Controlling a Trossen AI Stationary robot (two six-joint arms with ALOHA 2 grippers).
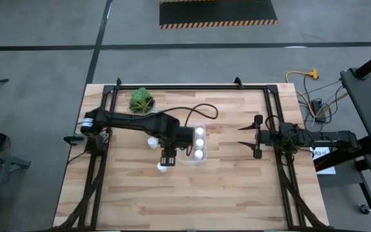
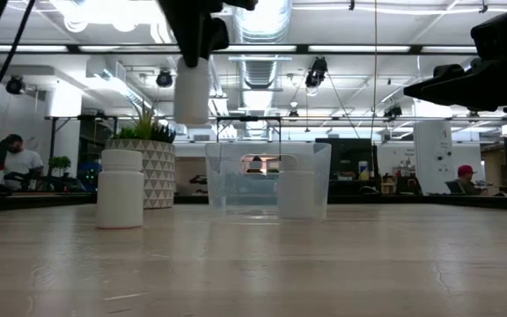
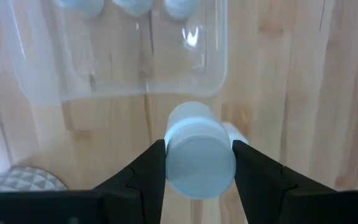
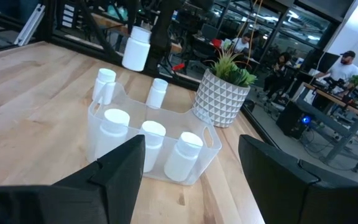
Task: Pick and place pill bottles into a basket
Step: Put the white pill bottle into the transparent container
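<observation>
From above, my left gripper sits mid-frame, just left of the basket. Low view: the pill bottle I'm clamping hangs upright, upper left, off the table. Right wrist view: three bottles stand upright in the basket; my right gripper is partly open.

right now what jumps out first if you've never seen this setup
The left gripper holds a white pill bottle in the air, just short of the clear basket. Three bottles already stand inside the basket, and a potted plant sits behind it.
</observation>
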